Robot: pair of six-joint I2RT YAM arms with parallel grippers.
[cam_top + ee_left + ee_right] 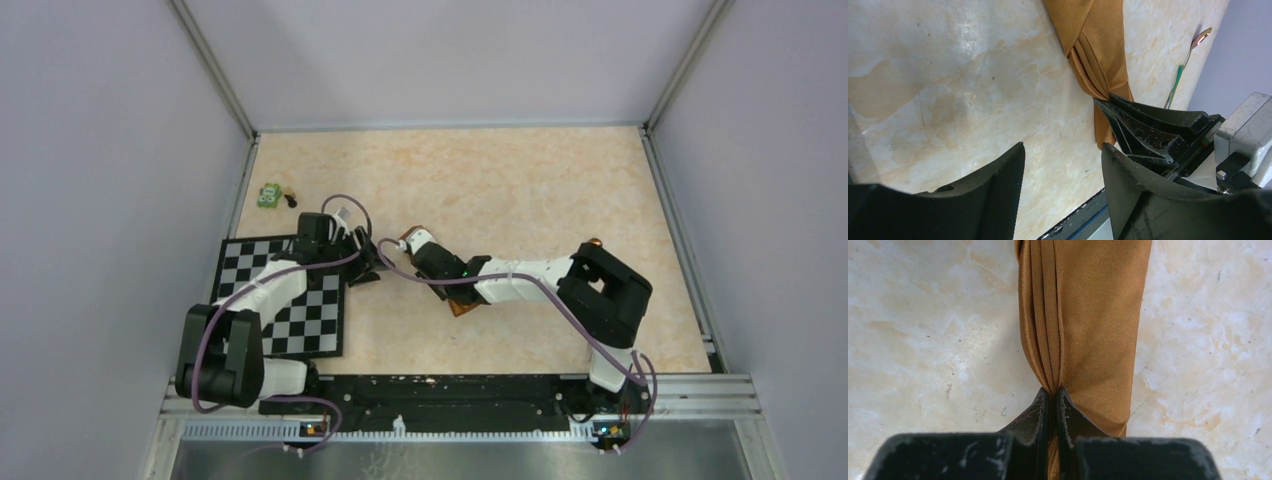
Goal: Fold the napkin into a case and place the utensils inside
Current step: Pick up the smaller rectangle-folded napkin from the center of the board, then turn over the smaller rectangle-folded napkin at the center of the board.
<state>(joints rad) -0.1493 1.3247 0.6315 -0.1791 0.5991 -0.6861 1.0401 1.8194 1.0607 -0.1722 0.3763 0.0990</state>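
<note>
Viewing from the top external camera, the desk (520, 180) carries a black-and-white checkered mat (300, 320) at its near left corner and a small green toy (269, 195) by the left edge, farther back. The left arm (270, 290) reaches across the mat toward the desk centre, and the right arm (520, 282) reaches leftward from the near right corner to meet it. A short rust-orange piece of the napkin (462, 305) shows below the right arm, about midway between the left and right edges and nearer the near edge than the far one, and another piece shows beyond the right gripper; the arm hides the rest. In the left wrist view, the left gripper (1063, 147) stands spread, with bare desk between its fingers and no contact with the cloth. Ahead of it the napkin lies flat as a narrow folded strip with a diagonal overlap and stacked pleats along one side. The right gripper (1107, 101) pinches that strip partway along its pleated edge. One utensil (1201, 38), with a shiny head and a slim, partly green handle, lies on the desk apart from the napkin, close to the edge below the wall (1243, 45). In the right wrist view, the jaws are pressed together on the pleated edge of the napkin, and the cloth runs straight away from them, flat on the desk.
</note>
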